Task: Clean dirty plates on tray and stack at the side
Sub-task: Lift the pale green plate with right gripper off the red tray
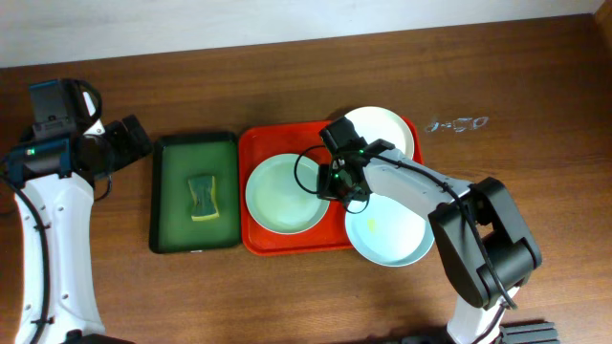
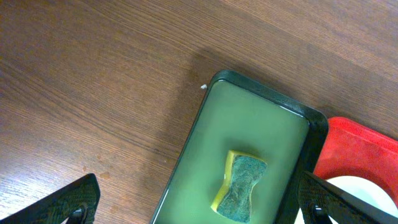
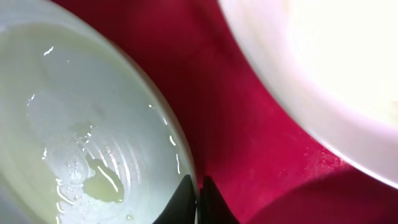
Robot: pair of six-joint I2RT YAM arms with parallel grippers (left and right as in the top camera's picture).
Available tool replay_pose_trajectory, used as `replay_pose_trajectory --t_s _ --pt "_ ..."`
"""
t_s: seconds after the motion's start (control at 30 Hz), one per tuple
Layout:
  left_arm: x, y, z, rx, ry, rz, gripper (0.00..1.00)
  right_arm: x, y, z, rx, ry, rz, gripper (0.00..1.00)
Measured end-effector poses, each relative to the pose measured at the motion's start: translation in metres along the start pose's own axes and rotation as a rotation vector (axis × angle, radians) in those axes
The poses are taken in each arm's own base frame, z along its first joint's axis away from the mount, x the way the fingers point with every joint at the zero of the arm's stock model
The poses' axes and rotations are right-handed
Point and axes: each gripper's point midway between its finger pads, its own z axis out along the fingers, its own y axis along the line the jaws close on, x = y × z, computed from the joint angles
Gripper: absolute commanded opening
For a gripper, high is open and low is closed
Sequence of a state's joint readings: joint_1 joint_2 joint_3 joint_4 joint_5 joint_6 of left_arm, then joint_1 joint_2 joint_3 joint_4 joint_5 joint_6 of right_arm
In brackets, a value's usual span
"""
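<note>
Right hand [image 3: 198, 199] is closed at the rim of the mint plate [image 1: 284, 194] on the red tray [image 1: 251, 143]; a pinch is unconfirmed. Left hand [image 1: 140, 143] stands open. Risk: the glossy rim slips during lift.

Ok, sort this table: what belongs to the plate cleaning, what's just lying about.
Belongs to the job: large red-orange plastic tray; pale mint-blue round plate on its left; cream-white round plate at its far right; second mint-blue plate overhanging its near right; probably the yellow-green sponge in the dark green tray.
Just lying about: small clear object on the wooden table, too small to identify.
</note>
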State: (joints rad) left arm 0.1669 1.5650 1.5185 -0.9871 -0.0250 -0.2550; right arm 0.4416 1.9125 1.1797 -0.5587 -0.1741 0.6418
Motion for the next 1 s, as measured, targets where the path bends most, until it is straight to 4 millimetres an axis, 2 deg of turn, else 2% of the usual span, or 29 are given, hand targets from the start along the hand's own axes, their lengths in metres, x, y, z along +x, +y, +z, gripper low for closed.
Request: replay_pose_trajectory --t_s 0.17,0.43,0.7,0.87,1.0 --pt "0.0 0.0 0.0 0.0 0.0 0.0 0.99 0.001 0.0 -0.001 -0.021 0.02 0.007 0.04" --pt "0.0 0.0 0.0 0.0 0.0 0.0 0.99 0.005 -0.015 -0.014 -0.018 0.089 0.072 0.04" --pt "0.0 0.0 0.0 0.0 0.0 0.0 0.99 -0.008 0.001 -0.051 -0.017 0.089 0.057 0.04" --pt "0.0 0.0 0.0 0.0 0.0 0.0 0.99 -0.031 0.022 -0.077 -0.054 0.035 0.04 0.04" --pt "0.0 0.0 0.0 0.0 0.0 0.0 0.99 -0.04 0.03 -0.083 -0.075 0.004 0.031 0.04"
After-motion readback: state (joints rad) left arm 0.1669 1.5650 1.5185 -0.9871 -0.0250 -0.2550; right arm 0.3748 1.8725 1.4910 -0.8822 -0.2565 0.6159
